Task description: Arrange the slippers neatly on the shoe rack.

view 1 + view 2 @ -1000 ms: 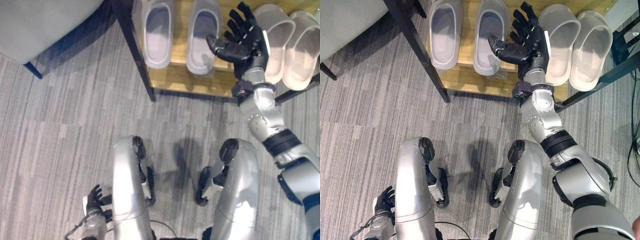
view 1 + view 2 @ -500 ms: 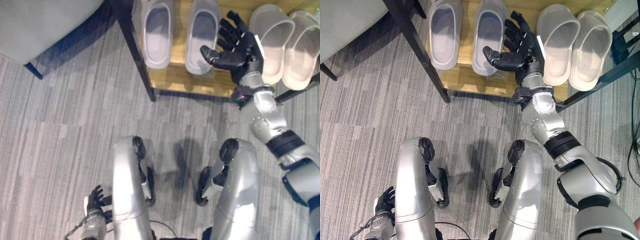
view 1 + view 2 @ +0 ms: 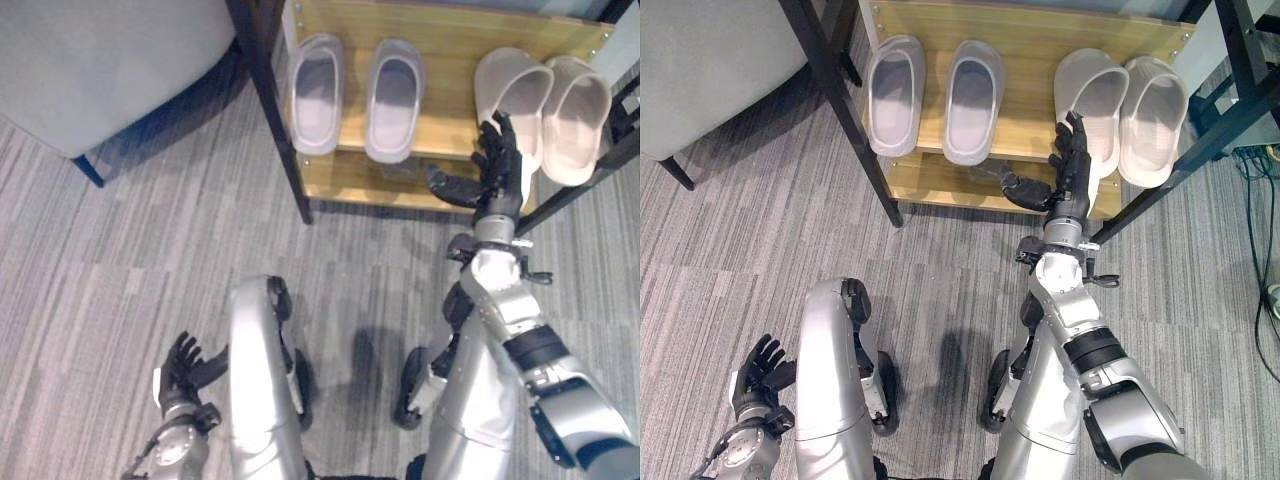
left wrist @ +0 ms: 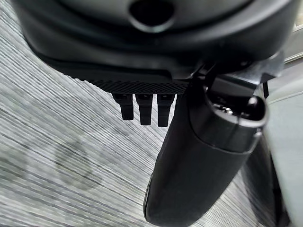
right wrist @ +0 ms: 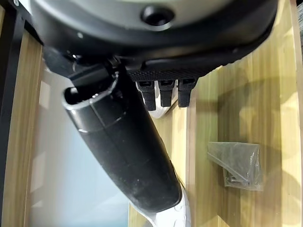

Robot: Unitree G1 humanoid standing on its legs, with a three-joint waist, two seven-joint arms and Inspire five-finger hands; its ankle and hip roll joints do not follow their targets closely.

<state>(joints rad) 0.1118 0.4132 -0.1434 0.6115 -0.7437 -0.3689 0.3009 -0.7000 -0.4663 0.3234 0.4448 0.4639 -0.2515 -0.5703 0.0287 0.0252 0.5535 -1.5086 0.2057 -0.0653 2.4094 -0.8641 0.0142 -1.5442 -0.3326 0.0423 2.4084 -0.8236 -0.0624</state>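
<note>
Four slippers lie toes-inward on the shoe rack [image 3: 1025, 140], and we see our right hand [image 3: 1072, 175], fingers spread and empty, at the beige pair's [image 3: 1120, 105] heels, farther forward than our left hand [image 3: 758, 372], also open.

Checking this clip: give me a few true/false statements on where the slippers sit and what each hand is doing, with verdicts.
1. Two grey slippers sit side by side on the wooden shoe rack's upper shelf. True.
2. The right hand is curled round a beige slipper. False: its fingers are straight and hold nothing, at the heel end of the beige pair.
3. One beige slipper lies on the grey carpet. False: both beige slippers are on the rack, to the right of the grey pair.
4. The left hand is low by the robot's side, open and holding nothing. True.
5. A small clear plastic bag lies on a wooden shelf. True.
</note>
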